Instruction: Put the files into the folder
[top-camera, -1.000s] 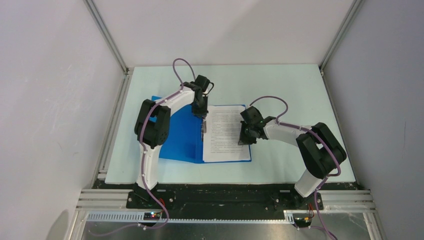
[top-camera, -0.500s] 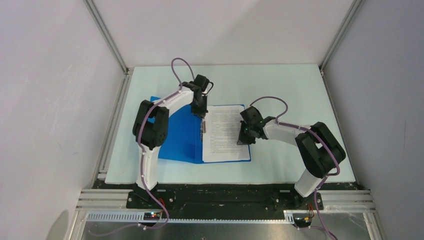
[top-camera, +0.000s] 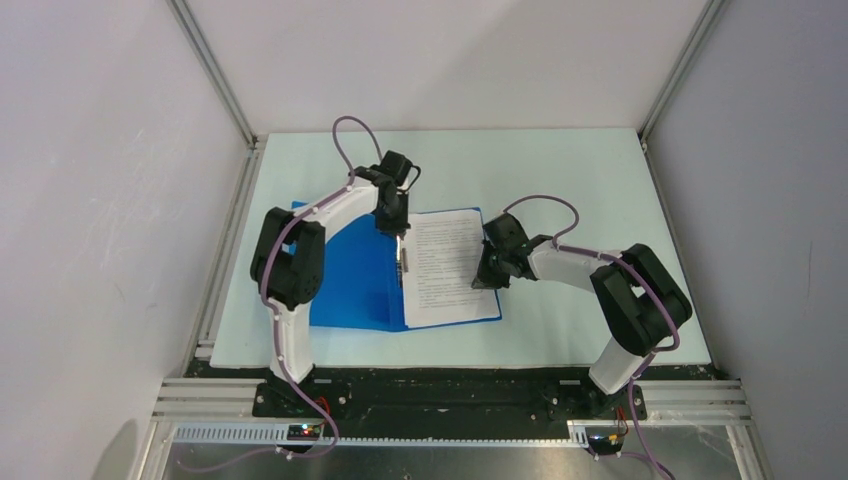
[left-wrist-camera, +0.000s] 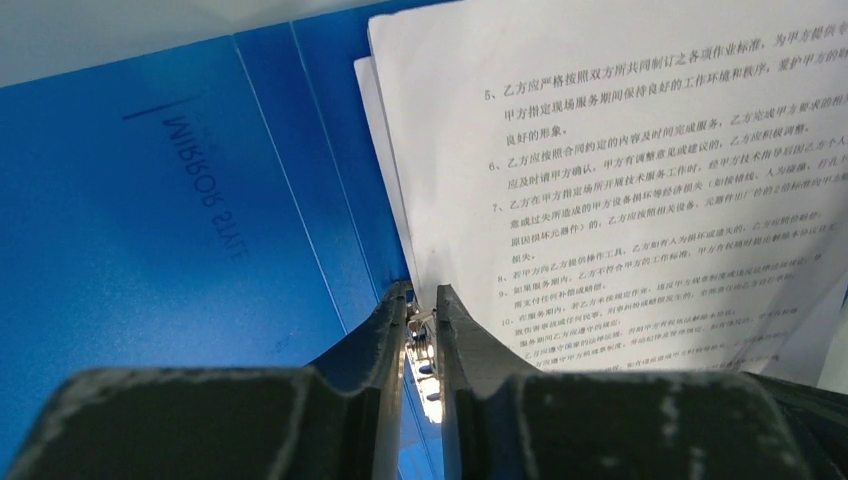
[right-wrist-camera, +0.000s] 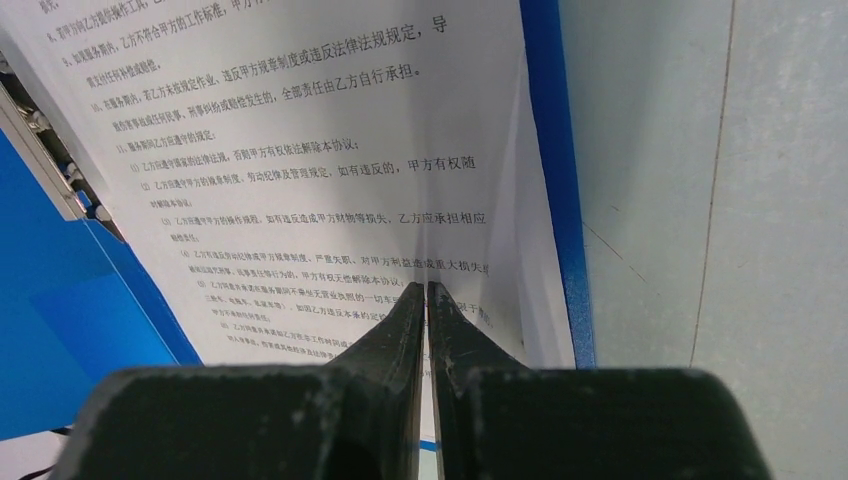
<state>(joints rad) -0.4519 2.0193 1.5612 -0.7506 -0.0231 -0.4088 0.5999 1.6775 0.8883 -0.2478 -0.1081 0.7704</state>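
- Writing: the files (right-wrist-camera: 300, 150) carry numbered clauses of small black Chinese print. One line in the right wrist view reads "全部责任由乙方自行承担". Embossed lettering at the left of the left wrist view runs upside down on the blue cover and is in dark capitals.
- Top view only: the folder (top-camera: 355, 275) lies open at centre frame on the table (top-camera: 580, 190), its bare cover to the left and the files (top-camera: 445, 265) on its right cover.
- Left wrist view only: the left gripper (left-wrist-camera: 420, 300) stands at lower centre. Its fingers are drawn close with the metal clip (left-wrist-camera: 423, 340) clamped between them. The files (left-wrist-camera: 650, 180) lie to the upper right and the folder (left-wrist-camera: 150, 220) to the left.
- Right wrist view only: the right gripper (right-wrist-camera: 428, 290) has its fingers together, pinching a raised crease of the top sheet near its right edge. A strip of the folder (right-wrist-camera: 545, 150) shows just beyond, and the metal clip (right-wrist-camera: 40, 150) lies at far left.
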